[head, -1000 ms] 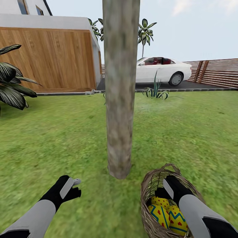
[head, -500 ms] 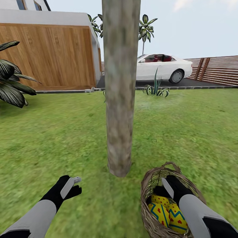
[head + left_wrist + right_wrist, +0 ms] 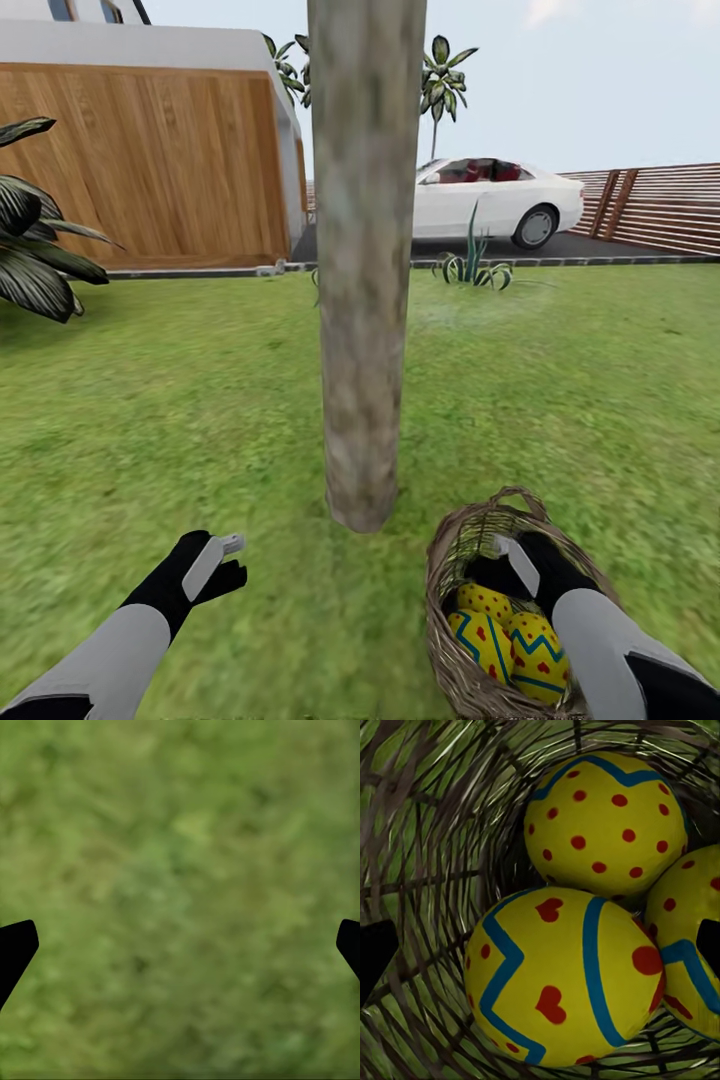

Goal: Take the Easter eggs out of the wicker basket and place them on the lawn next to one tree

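Three yellow eggs with blue zigzag bands and red marks lie packed together in the bottom of the brown wicker basket, each touching its neighbours; in the right wrist view the nearest egg carries red hearts and the one behind it red spots. The basket stands on the lawn just beside the foot of the thick grey-brown tree, on its right. The right tool hangs inside the basket, just above the eggs, its fingers spread wide (dark tips at both edges of its wrist view) and holding nothing. The left tool hovers over bare grass on the tree's other side, likewise wide open and empty. Farther off stand a wood-clad house, a white car, a slatted fence and spiky plants.
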`<state>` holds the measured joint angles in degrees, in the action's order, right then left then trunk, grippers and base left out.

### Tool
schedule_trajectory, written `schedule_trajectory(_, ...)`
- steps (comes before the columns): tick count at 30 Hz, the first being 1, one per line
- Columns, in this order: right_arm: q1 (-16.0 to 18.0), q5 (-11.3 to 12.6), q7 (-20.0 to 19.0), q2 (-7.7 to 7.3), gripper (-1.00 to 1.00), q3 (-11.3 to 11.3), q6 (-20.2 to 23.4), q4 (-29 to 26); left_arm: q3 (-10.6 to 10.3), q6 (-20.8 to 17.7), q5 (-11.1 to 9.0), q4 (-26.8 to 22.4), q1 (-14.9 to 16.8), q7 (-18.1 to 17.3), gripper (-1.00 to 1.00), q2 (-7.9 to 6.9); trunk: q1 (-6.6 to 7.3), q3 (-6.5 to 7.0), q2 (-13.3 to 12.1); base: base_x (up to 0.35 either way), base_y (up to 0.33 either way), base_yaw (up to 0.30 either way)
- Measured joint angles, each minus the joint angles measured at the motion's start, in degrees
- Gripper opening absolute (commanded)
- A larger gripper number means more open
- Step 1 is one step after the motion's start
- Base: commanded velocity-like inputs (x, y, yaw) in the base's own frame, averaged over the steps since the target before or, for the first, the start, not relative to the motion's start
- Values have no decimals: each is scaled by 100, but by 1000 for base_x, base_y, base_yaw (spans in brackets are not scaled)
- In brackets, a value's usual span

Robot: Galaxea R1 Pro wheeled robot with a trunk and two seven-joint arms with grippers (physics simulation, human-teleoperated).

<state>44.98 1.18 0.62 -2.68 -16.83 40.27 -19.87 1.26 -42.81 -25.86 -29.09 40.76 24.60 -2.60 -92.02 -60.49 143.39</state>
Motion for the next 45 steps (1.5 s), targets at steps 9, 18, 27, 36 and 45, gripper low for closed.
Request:
schedule_trajectory(9,0,1,1,-41,100,-5,-1,6,5,6,0,0,0,2,100,-4,-23,-200,12,0,0,0)
schedule_trajectory(18,0,20,-5,-14,100,-15,8,65,8,6,1,0,0,7,100,-4,-31,-267,17,0,0,0)
schedule_trajectory(27,0,24,-6,-18,100,-18,0,243,9,6,-1,0,0,7,100,-5,-44,-377,23,0,0,0)
schedule_trajectory(36,1,12,-9,-40,100,-27,-1,263,16,5,-6,-22,1,9,100,-7,-62,-533,33,0,0,0)
schedule_trajectory(45,0,11,-13,-33,100,-19,-1,274,14,3,-8,-26,1,7,100,-5,-77,-665,40,0,0,0)
